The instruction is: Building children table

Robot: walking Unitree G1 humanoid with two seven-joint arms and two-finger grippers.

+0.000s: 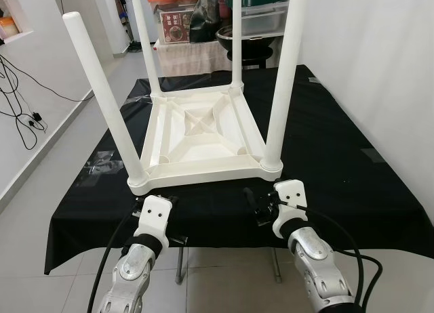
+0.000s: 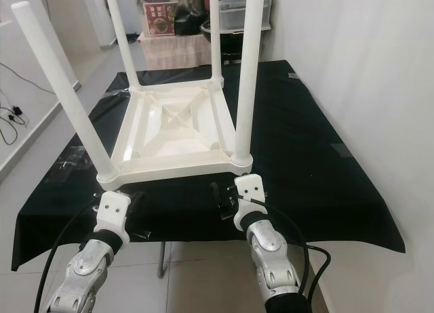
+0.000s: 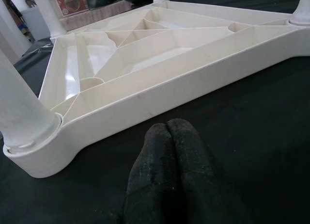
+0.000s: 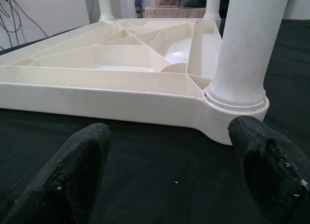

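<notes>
A white plastic children's table (image 1: 200, 133) lies upside down on a black cloth (image 1: 339, 157), its four legs pointing up. The front left leg (image 1: 102, 96) and front right leg (image 1: 285, 76) stand nearest me. My left gripper (image 3: 167, 132) is shut with nothing in it, low over the cloth just short of the table's front rim (image 3: 160, 93), near the front left leg socket (image 3: 29, 132). My right gripper (image 4: 174, 141) is open in front of the front right leg (image 4: 244, 54), its fingers (image 4: 77, 161) apart and touching nothing.
The cloth's front edge (image 1: 224, 248) drops off just under my wrists. A white wall (image 1: 380, 55) runs along the right. Behind the table stand a box with an orange lid (image 1: 178, 18), a clear bin (image 1: 261, 15) and a black bowl (image 1: 244, 38). Cables (image 1: 20, 116) hang against the wall at left.
</notes>
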